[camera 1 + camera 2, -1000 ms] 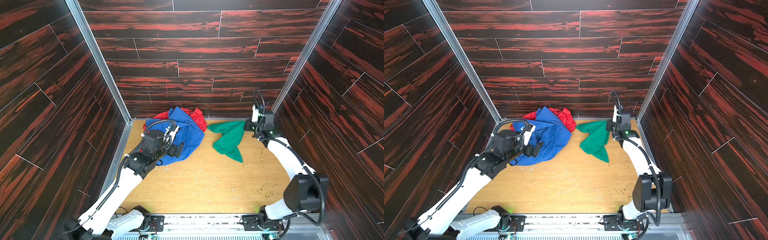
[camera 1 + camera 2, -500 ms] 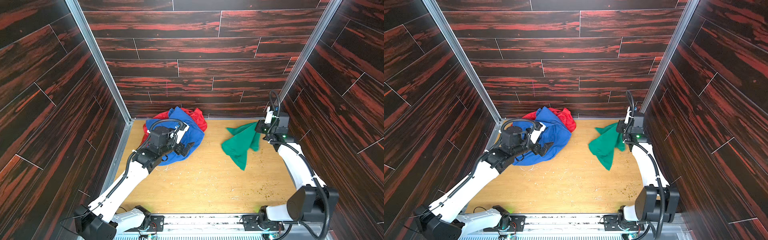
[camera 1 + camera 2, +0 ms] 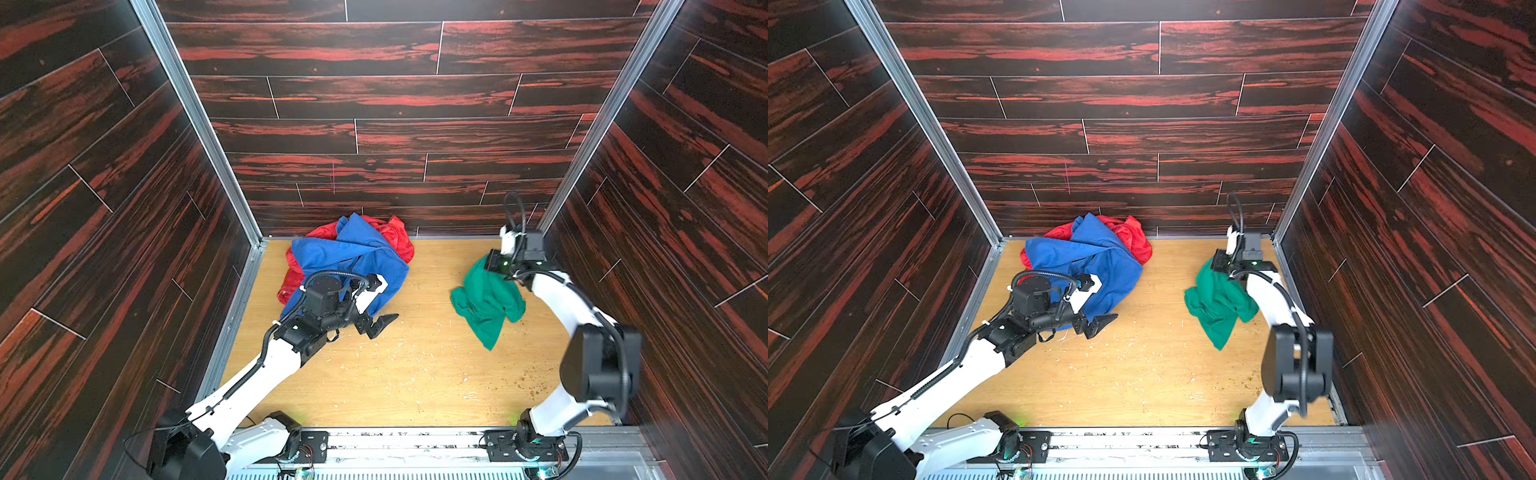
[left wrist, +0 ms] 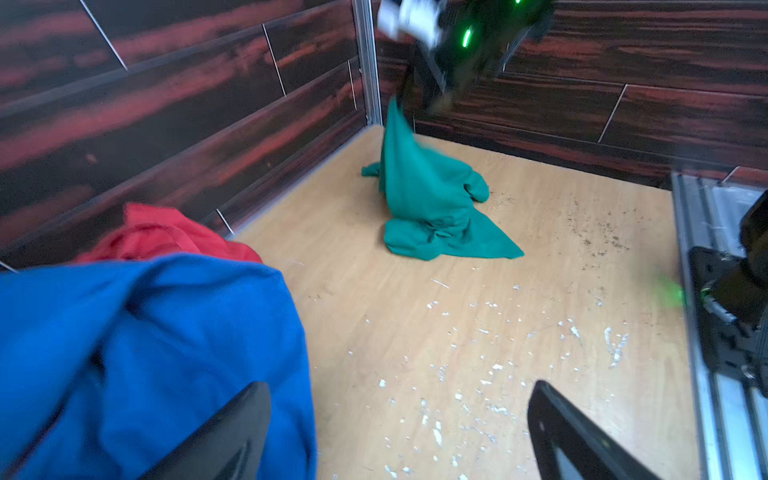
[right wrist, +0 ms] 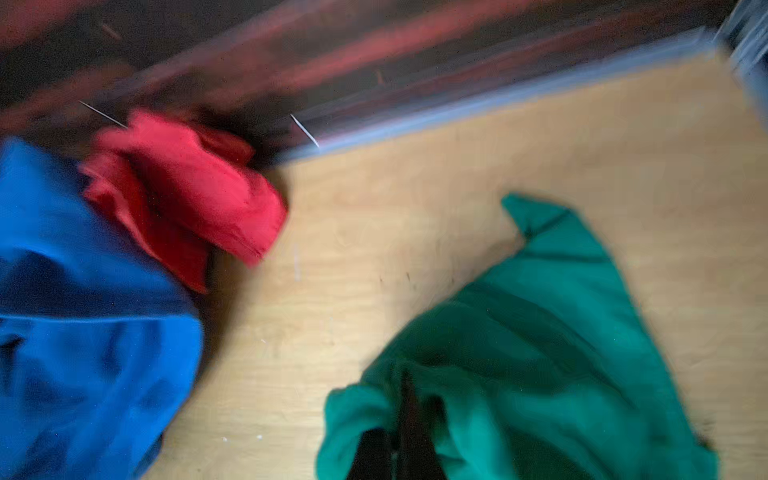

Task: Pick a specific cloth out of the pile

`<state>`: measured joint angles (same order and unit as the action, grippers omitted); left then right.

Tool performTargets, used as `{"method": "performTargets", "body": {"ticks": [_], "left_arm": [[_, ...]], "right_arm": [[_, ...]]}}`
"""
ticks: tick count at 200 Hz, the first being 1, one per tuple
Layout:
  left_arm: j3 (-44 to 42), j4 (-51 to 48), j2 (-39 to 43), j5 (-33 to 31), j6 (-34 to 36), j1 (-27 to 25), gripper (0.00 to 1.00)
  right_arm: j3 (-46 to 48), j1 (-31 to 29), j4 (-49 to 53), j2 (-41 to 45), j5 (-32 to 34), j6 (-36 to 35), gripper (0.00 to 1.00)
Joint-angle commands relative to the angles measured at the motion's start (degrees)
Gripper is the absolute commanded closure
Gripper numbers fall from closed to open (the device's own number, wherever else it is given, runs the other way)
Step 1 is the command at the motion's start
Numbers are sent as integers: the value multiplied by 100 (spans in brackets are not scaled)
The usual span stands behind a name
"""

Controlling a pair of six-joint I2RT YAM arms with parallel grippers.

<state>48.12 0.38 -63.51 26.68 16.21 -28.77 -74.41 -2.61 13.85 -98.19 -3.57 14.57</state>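
Left of centre in both top views, the pile (image 3: 345, 266) (image 3: 1084, 257) lies against the back wall (image 3: 390, 137). It is made up of a blue cloth (image 3: 353, 253) draped over a red cloth (image 3: 401, 239).

The left tool (image 3: 380, 326) (image 4: 399, 386) sits at the lower edge of the blue cloth with its jaws spread wide and nothing between them. In the left wrist view one finger (image 4: 232, 432) overlaps the blue fabric; contact cannot be confirmed.

At centre, the bench (image 3: 415, 374) is bare wood marked with pale specks (image 4: 457, 374).

Right of centre, the green cloth (image 3: 486, 303) (image 3: 1219, 307) (image 4: 428, 199) is well apart from the pile. The right tool (image 3: 494, 262) (image 3: 1219, 264) is clamped on the green cloth's upper corner. The left wrist view shows that corner drawn up in a peak while the lower folds rest on the bench. The right wrist view is blurred; it shows dark fingers (image 5: 409, 419) buried in green fabric (image 5: 540, 332).
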Motion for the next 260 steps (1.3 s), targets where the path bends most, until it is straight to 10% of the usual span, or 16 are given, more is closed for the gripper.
{"method": "performTargets", "body": {"ticks": [1, 24, 45, 73, 153, 225, 260], "left_arm": [[25, -45, 268, -159, 379, -5, 1], [45, -87, 251, -164, 415, -3, 1], [33, -82, 208, -137, 408, -1, 1], [36, -96, 172, -154, 408, -5, 1], [66, -135, 121, -153, 394, -5, 1], [66, -170, 106, -212, 428, -5, 1], [65, -179, 111, -261, 464, -5, 1]], "right_arm": [[96, 15, -49, -431, 507, 132, 100], [289, 32, 33, -686, 1190, 77, 99], [397, 60, 112, -752, 1334, -15, 46], [1246, 30, -525, 216, 1351, -7, 2], [2884, -954, 189, 2102, 2222, -99, 1], [2213, -2323, -46, 531, 4789, -1351, 1], [1666, -2332, 70, -426, 5012, -1675, 1]]}}
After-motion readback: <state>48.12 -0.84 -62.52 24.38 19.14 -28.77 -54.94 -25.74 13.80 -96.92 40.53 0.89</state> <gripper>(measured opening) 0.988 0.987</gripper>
